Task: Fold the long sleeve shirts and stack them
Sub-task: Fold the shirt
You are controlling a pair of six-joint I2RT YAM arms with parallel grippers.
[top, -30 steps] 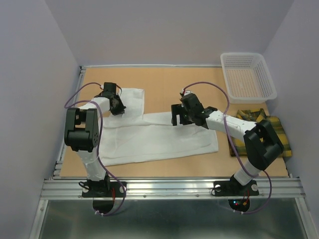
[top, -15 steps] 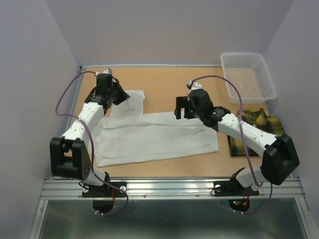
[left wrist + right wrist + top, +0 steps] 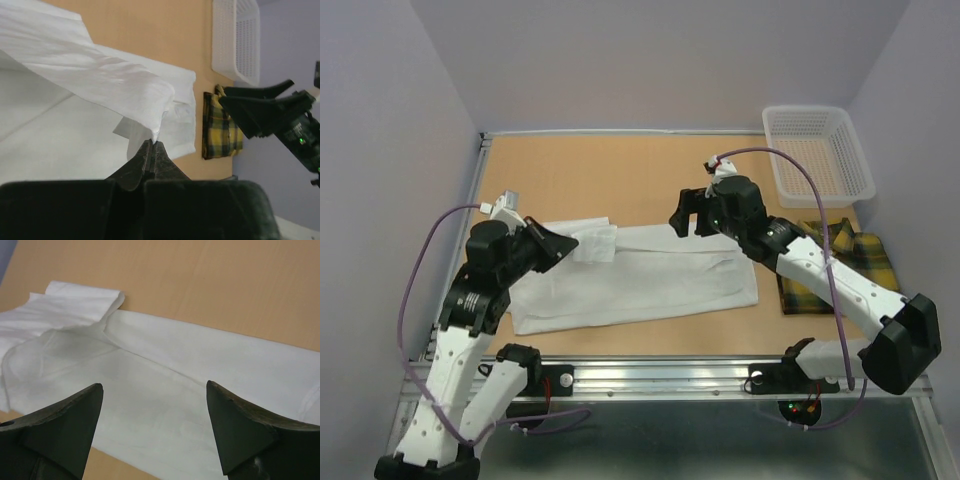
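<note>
Since a second ago the left arm has swung back toward the near side, and the left gripper (image 3: 563,246) has carried a sleeve of the white shirt (image 3: 650,285) with it. That sleeve now hangs over the shirt's left end, and the right gripper has risen higher.

Overhead, the left gripper is pinched tight on the sleeve cloth. The right gripper (image 3: 690,222) stands spread wide over the white shirt's far edge, holding nothing. Bare table (image 3: 620,170) lies beyond that far edge – the widest free room – with only a narrow strip along the shirt's near edge. The plaid shirt (image 3: 872,262) lies right of the white shirt, partly hidden under the right arm, and the basket (image 3: 806,109) sits beyond it.

From the left wrist, the jaws press together on a fold lifted off the white shirt (image 3: 75,65); draped cloth hides how much is caught. The plaid shirt (image 3: 220,125) lies past the shirt's end, and the basket (image 3: 235,40) is cut off by the frame.

From the right wrist, both fingers stand far apart above the white shirt (image 3: 225,355), whose left and lower parts run out of view – bare table (image 3: 200,280) lies beyond its far edge
</note>
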